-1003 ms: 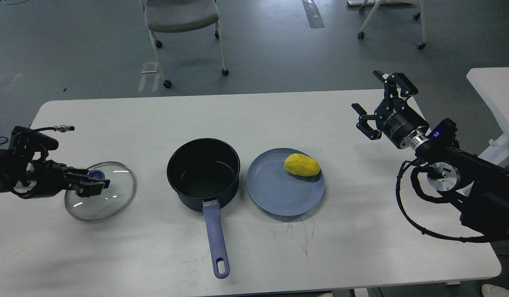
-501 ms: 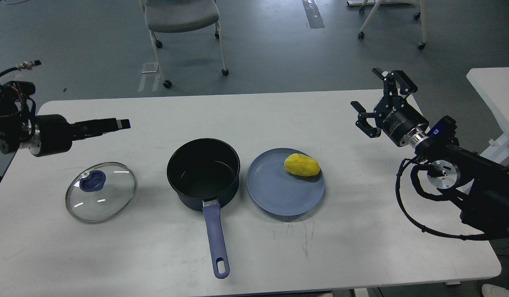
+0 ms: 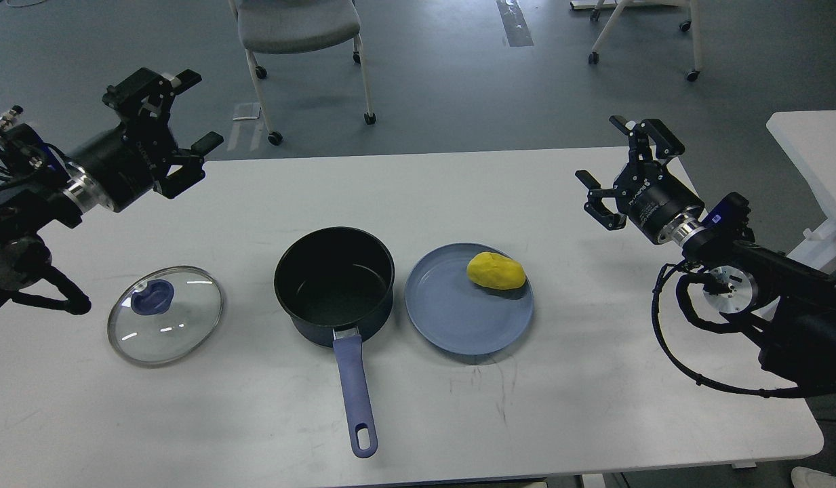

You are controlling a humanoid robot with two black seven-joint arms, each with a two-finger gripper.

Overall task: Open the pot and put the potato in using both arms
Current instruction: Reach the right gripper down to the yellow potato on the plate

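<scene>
Potato [image 3: 495, 270] sits on plate [image 3: 458, 318] (both grippers [image 3: 167, 115] [image 3: 618, 166] spread, empty).

White tabletop [image 3: 418, 190] fills middle of view. Round blue plate [image 3: 458, 318] on it. Beyond tabletop's far edge: grey office chair [image 3: 292, 27] on castors (seat and legs only in view). Second white table [image 3: 814, 146] off tabletop's right end.

potato [image 3: 495, 270] yellow | plate [image 3: 451, 318] blue | pot [image 3: 333, 285] black, handle blue
</scene>
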